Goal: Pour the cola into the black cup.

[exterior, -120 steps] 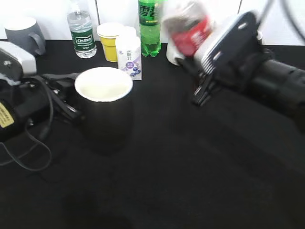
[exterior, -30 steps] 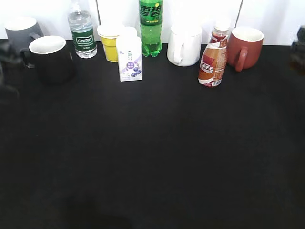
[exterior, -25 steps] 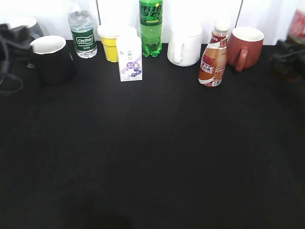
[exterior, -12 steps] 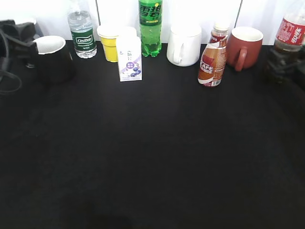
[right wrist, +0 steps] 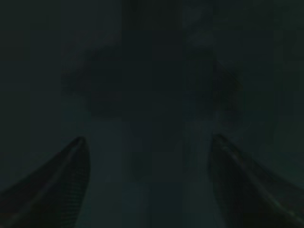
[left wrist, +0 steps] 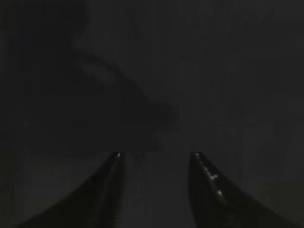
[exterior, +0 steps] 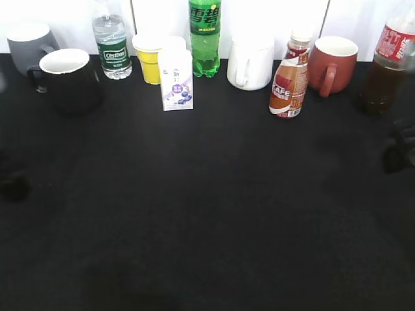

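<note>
The cola [exterior: 388, 61] stands upright at the far right back of the black table, next to the reddish-brown mug. The black cup [exterior: 67, 79] stands at the left back, upright, white inside showing, in front of the grey mug. My left gripper [left wrist: 156, 156] is open and empty over dark table; in the exterior view only a dark blur [exterior: 13, 186] shows at the left edge, well in front of the cup. My right gripper [right wrist: 149, 140] is open and empty; it is a dark blur [exterior: 399, 148] at the right edge, in front of the cola.
Along the back stand a grey mug [exterior: 29, 44], water bottle [exterior: 111, 45], yellow cup [exterior: 149, 55], small white carton [exterior: 176, 79], green soda bottle [exterior: 205, 35], white mug [exterior: 251, 61], coffee bottle [exterior: 290, 78] and reddish-brown mug [exterior: 332, 63]. Both wrist views are very dark.
The right gripper set the cola at the back right, let go and drew back toward the front. The left arm left the black cup and drew back too.
</note>
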